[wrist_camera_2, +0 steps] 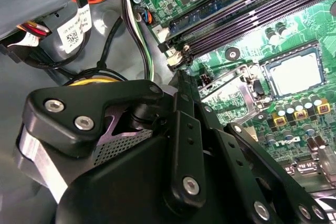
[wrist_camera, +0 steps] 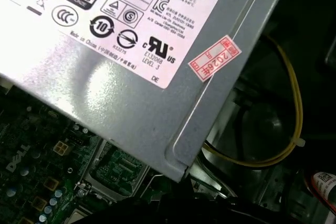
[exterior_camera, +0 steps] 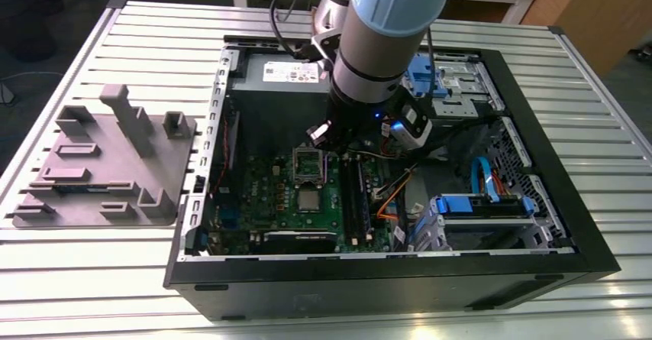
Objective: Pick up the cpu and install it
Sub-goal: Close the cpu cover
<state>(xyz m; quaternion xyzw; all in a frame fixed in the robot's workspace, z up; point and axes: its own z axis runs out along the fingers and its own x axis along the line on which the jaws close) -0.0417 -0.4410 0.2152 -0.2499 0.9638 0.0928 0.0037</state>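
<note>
An open black metal computer case (exterior_camera: 387, 283) lies on a slatted silver metal table (exterior_camera: 102, 294). A pale blue and silver robot arm (exterior_camera: 382, 34) reaches down into it. The black-linked gripper (wrist_camera_2: 220, 166) hangs low over the green motherboard (exterior_camera: 270, 202); it is closed, with nothing in it.

The cpu (exterior_camera: 308, 199), a small flat square chip with a pale silver-grey metal top, appears to lie in its dark-framed socket (wrist_camera_2: 291, 53). In the exterior view it is at about seven o'clock from the gripper and a little apart from it. The silvery hinged load plate (exterior_camera: 308, 164) stands open at twelve o'clock of the chip, so the chip looks unclamped.

If the chip sits slightly askew, any press on it could bend the socket contacts. A bundle of white, green and black cables (wrist_camera_2: 134, 35) runs close to the gripper's linkage and could snag it. The big grey labelled metal power supply box (wrist_camera: 131, 93) crowds the wrist at about eleven o'clock, leaving little room to swing.

Long black memory slots (wrist_camera_2: 252, 9) run just beside the socket, at its three o'clock in the exterior view. A thin yellow cable (wrist_camera: 294, 108) loops beside the box. A grey metal drive cage with blue plastic parts fills the case's three o'clock side. A grey moulded tray with upright blocks (exterior_camera: 102, 164) rests on the table at the case's nine o'clock.
</note>
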